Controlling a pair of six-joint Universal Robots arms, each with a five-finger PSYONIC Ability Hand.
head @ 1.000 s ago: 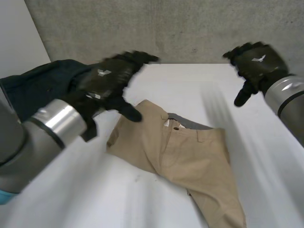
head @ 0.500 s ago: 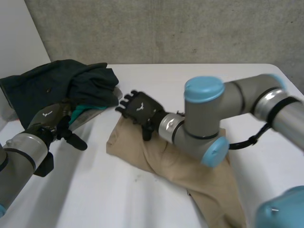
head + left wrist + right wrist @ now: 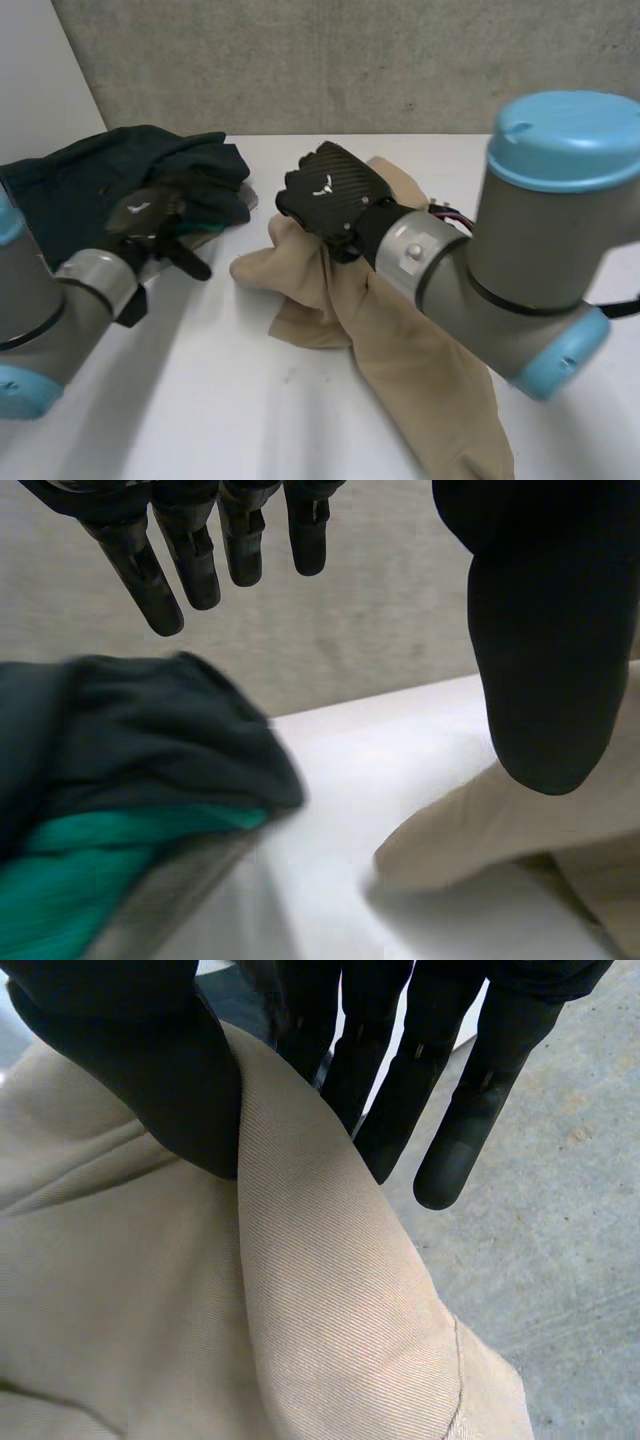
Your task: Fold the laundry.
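Tan trousers [image 3: 430,370] lie crumpled on the white table [image 3: 230,400], with one end stretching toward the near edge and the other bunched and raised off the surface. The right hand [image 3: 325,195] grips this raised end. In the right wrist view its thumb [image 3: 140,1060] presses a fold of the tan cloth against the fingers [image 3: 450,1110], which lie close together behind the fold. The left hand [image 3: 148,215] is close to the trousers, just beside a pile of dark clothes [image 3: 90,180] at the table's left. In the left wrist view its fingers [image 3: 190,550] are straight and slightly spread, holding nothing. A teal garment [image 3: 80,880] shows beneath the dark cloth.
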